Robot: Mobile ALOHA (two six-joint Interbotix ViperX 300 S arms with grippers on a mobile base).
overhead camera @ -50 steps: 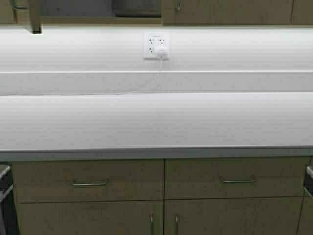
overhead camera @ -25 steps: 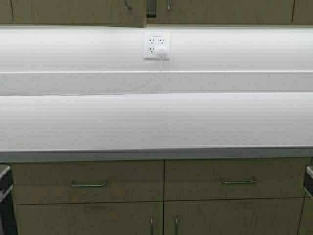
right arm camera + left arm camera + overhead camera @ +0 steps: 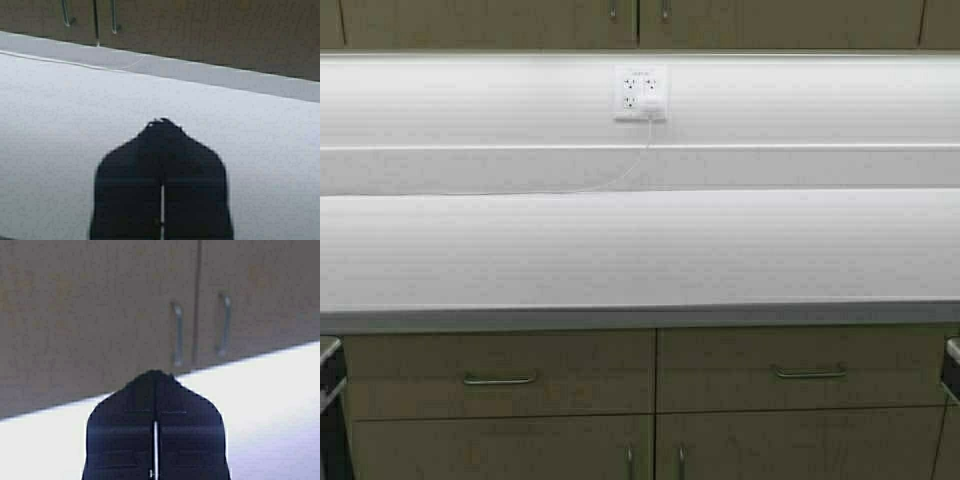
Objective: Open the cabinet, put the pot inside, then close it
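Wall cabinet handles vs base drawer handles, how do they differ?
Wall cabinet handles run vertically, paired tight either side of the cabinet centre seam; drawer handles lie horizontally, one centred on each drawer front, far apart. The cabinet pair sits at the top edge of the high view, cut off by the frame; the drawer handles show whole, below the countertop. Shared: slim metal bar pulls on tan flat fronts, all fronts closed.

White bench (image 3: pixel 640 250) across the middle of the frame. Above it, upper centre, a white wall socket (image 3: pixel 640 93) with a thin white cable (image 3: pixel 620 175) trailing down-left onto the ledge. Along the bottom, tan drawers (image 3: pixel 500 370) with horizontal metal handles (image 3: pixel 501 379), left and right.
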